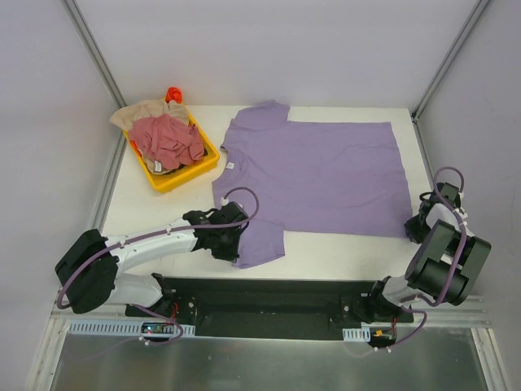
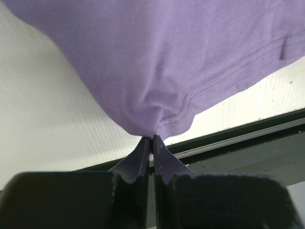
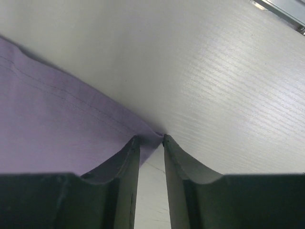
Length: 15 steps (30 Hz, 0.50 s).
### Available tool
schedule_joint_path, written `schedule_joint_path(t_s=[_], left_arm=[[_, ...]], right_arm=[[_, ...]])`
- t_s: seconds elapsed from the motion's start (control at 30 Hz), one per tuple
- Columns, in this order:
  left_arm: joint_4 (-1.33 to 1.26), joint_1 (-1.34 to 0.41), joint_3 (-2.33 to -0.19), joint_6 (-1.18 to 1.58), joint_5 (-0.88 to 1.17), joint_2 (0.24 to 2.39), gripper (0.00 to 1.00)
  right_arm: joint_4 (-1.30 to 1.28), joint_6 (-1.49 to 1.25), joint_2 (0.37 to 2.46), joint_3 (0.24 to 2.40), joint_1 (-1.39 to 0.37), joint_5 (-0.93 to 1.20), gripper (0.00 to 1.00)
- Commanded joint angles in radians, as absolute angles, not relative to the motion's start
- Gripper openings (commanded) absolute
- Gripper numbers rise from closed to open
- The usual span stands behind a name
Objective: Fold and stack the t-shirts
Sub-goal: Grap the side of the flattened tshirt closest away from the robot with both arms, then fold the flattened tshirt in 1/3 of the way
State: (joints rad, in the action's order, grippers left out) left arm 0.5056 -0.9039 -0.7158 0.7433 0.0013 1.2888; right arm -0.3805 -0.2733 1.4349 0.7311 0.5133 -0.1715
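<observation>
The lavender t-shirt [image 1: 326, 175] lies spread flat over the middle of the white surface [image 1: 342, 248], neck to my left and hem to my right, with its small white neck label [image 1: 230, 165] showing. At the far left corner sits a yellow tray [image 1: 175, 181], just beside the shirt's far sleeve. The pink-red t-shirt [image 1: 167, 138] is bunched in it on top, and the beige t-shirt [image 1: 138, 114] is crumpled beneath and behind, spilling over the tray's far rim. A small orange-red thing [image 1: 173, 94] pokes up behind the tray; I cannot tell what it is. Nothing lies on the lavender cloth itself. The black base rail [image 1: 269, 297] runs along the near edge, close below the near sleeve.

My left tool [image 2: 152, 139] is clenched on the hem of the lavender shirt's near sleeve. Its jaws are pressed together with a pinch of cloth puckered between the tips, and the stitched hem line curves into the grip. The cloth around it is drawn up off the surface.

My right tool [image 3: 151, 138] is down at the near right corner of the shirt's hem. Its jaws stand a narrow way apart, with a gap plain between them. The tip of the cloth corner reaches across between the fingertips, and I see no clamp on it. The surface beyond that corner is bare.
</observation>
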Motion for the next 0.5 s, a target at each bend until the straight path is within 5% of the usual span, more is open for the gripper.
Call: schedule_joint_path(t_s=[0.0, 0.2, 0.47], left_arm=[[0.512, -0.910, -0.726, 0.747, 0.029, 1.258, 0.00], [0.511, -0.910, -0.703, 0.768, 0.038, 1.229, 0.00], [0.511, -0.910, -0.640, 0.813, 0.103, 1.166, 0.00]], right_arm=[[-0.374, -0.281, 1.454, 0.736, 0.517, -0.146, 0.26], [-0.379, -0.268, 1.395, 0.719, 0.517, -0.147, 0.01], [-0.455, -0.235, 1.257, 0.658, 0.537, -0.161, 0.00]])
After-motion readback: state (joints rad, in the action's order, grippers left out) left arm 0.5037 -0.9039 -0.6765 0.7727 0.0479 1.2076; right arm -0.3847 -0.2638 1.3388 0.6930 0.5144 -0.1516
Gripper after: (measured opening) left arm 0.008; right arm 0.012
